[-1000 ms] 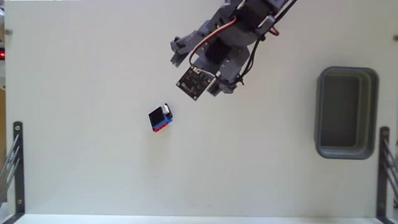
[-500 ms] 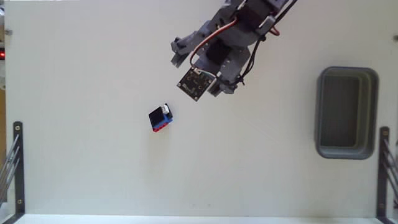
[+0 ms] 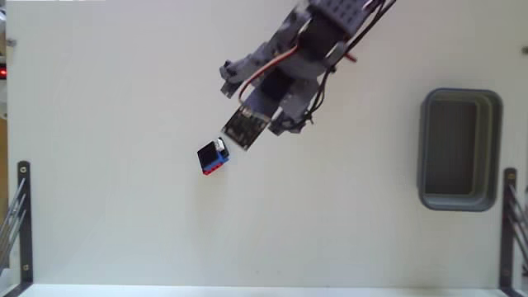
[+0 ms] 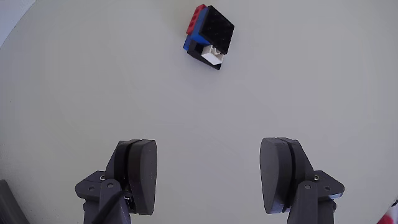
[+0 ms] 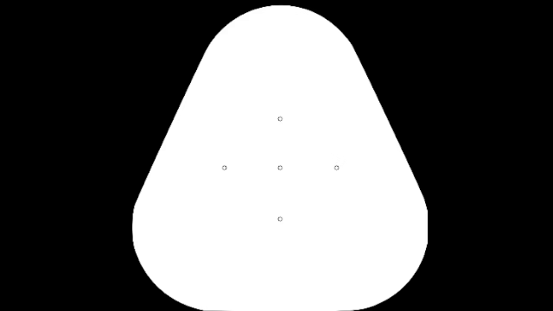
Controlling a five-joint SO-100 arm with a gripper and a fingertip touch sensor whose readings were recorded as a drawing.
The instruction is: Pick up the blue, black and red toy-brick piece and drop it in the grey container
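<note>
The toy-brick piece lies on the white table, black on top with blue and red beneath and a small white spot. My gripper hangs just up and right of it in the fixed view, open, with nothing between its fingers. In the wrist view the toy-brick piece sits at the top centre, well ahead of my gripper, whose two dark fingertips stand wide apart at the bottom. The grey container rests far to the right in the fixed view, and nothing shows inside it.
Dark metal brackets stand at the table's left edge and right edge in the fixed view. A small red light glows at the far left. Bare white table lies between the brick and the container.
The gripper has swung down and left toward the brick and tilted more steeply. The brick and the container have not moved.
</note>
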